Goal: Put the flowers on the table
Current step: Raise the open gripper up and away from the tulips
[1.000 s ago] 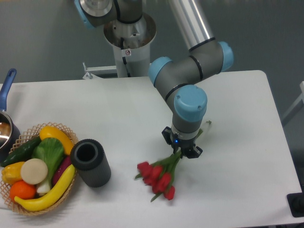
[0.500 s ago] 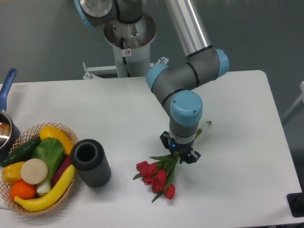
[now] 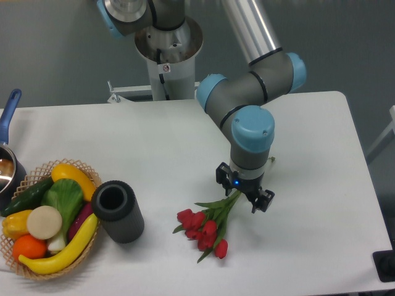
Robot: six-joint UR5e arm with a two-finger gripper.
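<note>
The flowers (image 3: 204, 229), a small bunch of red tulip buds with green stems and leaves, lie flat on the white table (image 3: 308, 154) in front of centre. Their buds point toward the front left, and the stems run back to the right under the gripper. My gripper (image 3: 244, 190) hangs over the stem end with its black fingers (image 3: 265, 201) spread apart, open. Nothing is clamped between them. The stems' far tip (image 3: 270, 161) peeks out behind the wrist.
A black cylinder cup (image 3: 117, 211) lies left of the flowers. A wicker basket (image 3: 46, 219) of toy produce sits at the front left edge. A blue-handled pot (image 3: 7, 154) is at the far left. The robot base (image 3: 166, 55) stands behind the table.
The gripper was over the flowers on the table. Its fingers then spread open and it shifted slightly right. The bunch stays where it was half a second ago.
</note>
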